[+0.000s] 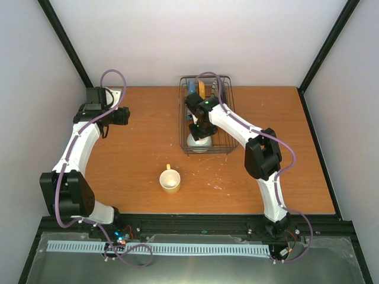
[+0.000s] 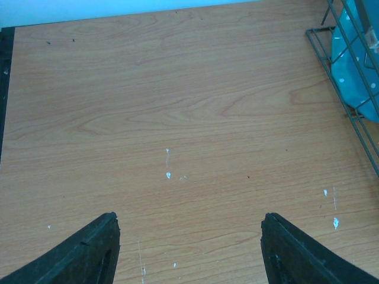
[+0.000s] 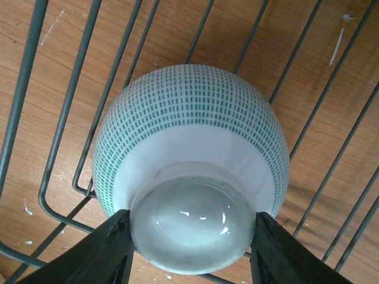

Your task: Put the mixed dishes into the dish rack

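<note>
A small bowl (image 3: 189, 130), white with mint-green dashes, lies upside down on the wire floor of the dish rack (image 3: 64, 118). My right gripper (image 3: 192, 232) is shut on its foot ring, one finger touching each side. From above, this gripper (image 1: 198, 134) is inside the near end of the dish rack (image 1: 181, 118), with the bowl (image 1: 200, 142) under it. A teal dotted plate (image 1: 192, 87) and a yellow-orange plate (image 1: 202, 89) stand at the rack's far end. The cream-yellow mug (image 1: 170, 180) sits upright on the table. My left gripper (image 2: 189, 236) hangs open over bare wood.
The left gripper (image 1: 123, 115) is at the table's far left, well away from the rack. In the left wrist view the rack's corner (image 2: 331, 41) and the teal plate (image 2: 355, 71) show at the upper right. White walls with black posts enclose the table.
</note>
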Controlling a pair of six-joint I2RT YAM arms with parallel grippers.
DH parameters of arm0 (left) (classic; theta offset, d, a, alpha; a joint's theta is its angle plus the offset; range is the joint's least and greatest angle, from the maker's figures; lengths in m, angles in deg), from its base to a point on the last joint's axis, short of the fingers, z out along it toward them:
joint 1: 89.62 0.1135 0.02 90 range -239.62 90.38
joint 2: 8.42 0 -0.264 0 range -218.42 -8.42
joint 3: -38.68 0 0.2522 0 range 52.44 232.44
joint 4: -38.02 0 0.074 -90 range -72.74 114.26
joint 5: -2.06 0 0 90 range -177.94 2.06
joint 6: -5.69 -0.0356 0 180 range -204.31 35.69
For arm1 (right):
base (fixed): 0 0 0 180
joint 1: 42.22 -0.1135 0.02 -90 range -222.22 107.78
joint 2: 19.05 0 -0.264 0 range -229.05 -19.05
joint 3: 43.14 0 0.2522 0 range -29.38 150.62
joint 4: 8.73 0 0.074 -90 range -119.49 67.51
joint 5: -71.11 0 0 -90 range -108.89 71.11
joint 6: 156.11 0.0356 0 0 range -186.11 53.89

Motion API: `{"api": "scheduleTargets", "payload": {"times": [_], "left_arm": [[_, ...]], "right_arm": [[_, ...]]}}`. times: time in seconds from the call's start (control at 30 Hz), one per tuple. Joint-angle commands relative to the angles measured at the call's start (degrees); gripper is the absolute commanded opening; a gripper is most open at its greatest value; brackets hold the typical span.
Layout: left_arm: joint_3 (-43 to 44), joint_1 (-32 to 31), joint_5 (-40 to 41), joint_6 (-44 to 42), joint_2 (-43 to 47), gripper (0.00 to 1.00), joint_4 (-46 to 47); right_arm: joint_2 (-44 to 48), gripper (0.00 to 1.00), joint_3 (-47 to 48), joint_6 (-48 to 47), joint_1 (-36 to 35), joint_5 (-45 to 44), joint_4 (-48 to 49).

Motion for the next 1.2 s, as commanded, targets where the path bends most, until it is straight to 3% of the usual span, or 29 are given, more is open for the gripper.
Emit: {"api": "scheduleTargets", "payload": {"times": [0.0, 0.33, 0.57, 0.8, 1.0, 1.17], "left_arm": [[1.38, -0.26, -0.81, -0.99, 0.46, 0.66, 1.36], [0.86, -0.26, -2.04, -0.33, 0.64, 0.74, 0.7], [-0.23, -0.26, -6.11, 0.39, 1.13, 0.75, 0.0], [-1.07, -0.26, -5.46, 0.07, 2.13, 0.75, 0.29], [-1.65, -0.26, -5.22, -0.22, 2.49, 0.74, 0.75], [-1.36, -0.26, -5.61, -0.41, 2.84, 0.74, 0.92]], "right_arm": [[1.47, 0.03, 0.55, 0.71, 0.23, 0.81, 1.1], [-2.27, 0.04, 1.77, -0.85, -0.35, 4.58, -0.93], [-1.58, 0.41, 1.21, -0.29, -0.41, 3.06, -1.04], [-0.2, 0.64, 0.18, 0.35, -0.45, 2.85, -0.27], [0.8, 0.75, 0.16, 1.03, -0.47, 2.46, 0.43], [4.49, 0.77, 4.3, 2.23, -0.43, -2.32, -0.3]]}}
